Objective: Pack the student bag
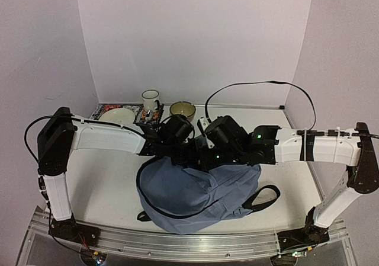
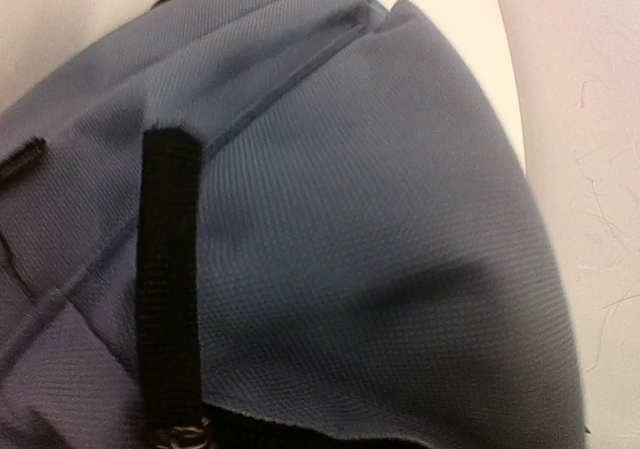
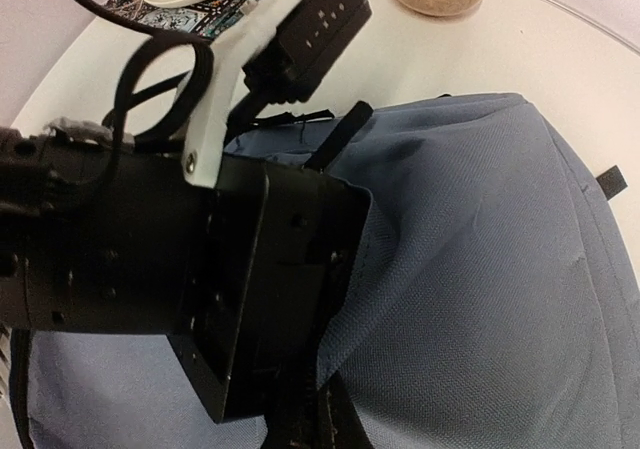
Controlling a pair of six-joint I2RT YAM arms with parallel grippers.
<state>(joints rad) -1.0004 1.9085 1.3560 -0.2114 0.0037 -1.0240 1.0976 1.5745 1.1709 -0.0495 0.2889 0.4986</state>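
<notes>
The bag [image 1: 195,198] is soft grey-blue fabric, slumped in a rounded heap on the table [image 1: 100,177], centre-front, close to the near edge. A dark zipper line curves along its left side, and a black strap [image 1: 263,198] loops out to the right. In the left wrist view, a black webbing tab [image 2: 165,289] lies across the weave beside a stitched seam.

Bare table lies to the bag's left and right; the far side is crowded. Both arms meet over the bag's far edge, the left end effector [image 1: 182,154] and right end effector [image 1: 212,156] just beside each other and down against the fabric (their fingers are hidden under the wrists, so I cannot tell whether either is open or closed).

Behind them, near the back wall, stand a mug [image 1: 150,99] and a plate [image 1: 117,115] on a patterned mat [image 1: 147,117], and a bowl beside it. A black cable [image 1: 260,85] arcs above the right arm.
</notes>
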